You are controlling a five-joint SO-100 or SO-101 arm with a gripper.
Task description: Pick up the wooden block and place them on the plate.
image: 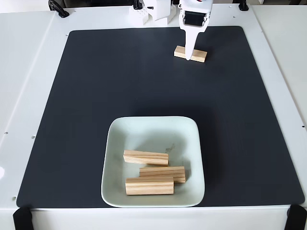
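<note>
Here the tool [189, 56] meets an unmarked wooden block [190, 53].

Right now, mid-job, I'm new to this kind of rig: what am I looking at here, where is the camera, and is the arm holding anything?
You have one picture, from a fixed camera that looks down at the table from the front. The white machine at the top edge is a small robot arm; its gripper, a two-finger claw, points down onto a wooden block at the far side of the black mat. The fingers are at the block, but whether they have closed on it cannot be told, and the block appears to lie on the mat. Nearer the camera sits the pale square plate. Three more blocks lie in it: one angled at the left, one in the middle, one nearest the front rim.
</note>
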